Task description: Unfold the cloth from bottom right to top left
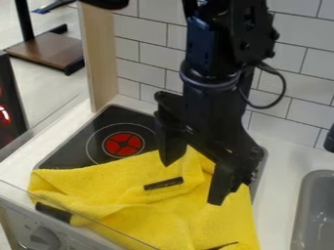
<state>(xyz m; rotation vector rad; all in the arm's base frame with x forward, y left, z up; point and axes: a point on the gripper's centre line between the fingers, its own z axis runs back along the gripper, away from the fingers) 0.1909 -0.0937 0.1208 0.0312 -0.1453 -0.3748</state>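
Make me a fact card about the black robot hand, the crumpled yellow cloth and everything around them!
Hand: black two-finger robot hand, open, over the cloth
Cloth: crumpled yellow fabric cloth, covering the front of the stovetop
Marks on cloth: short black strip near the middle
Stove: flat black stovetop with round red burner, uncovered
Right side: grey rounded sink
Behind: white rectangular wall tiles

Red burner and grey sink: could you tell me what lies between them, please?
Between burner and sink, the camera view shows yellow cloth, the gripper over it, then white counter.
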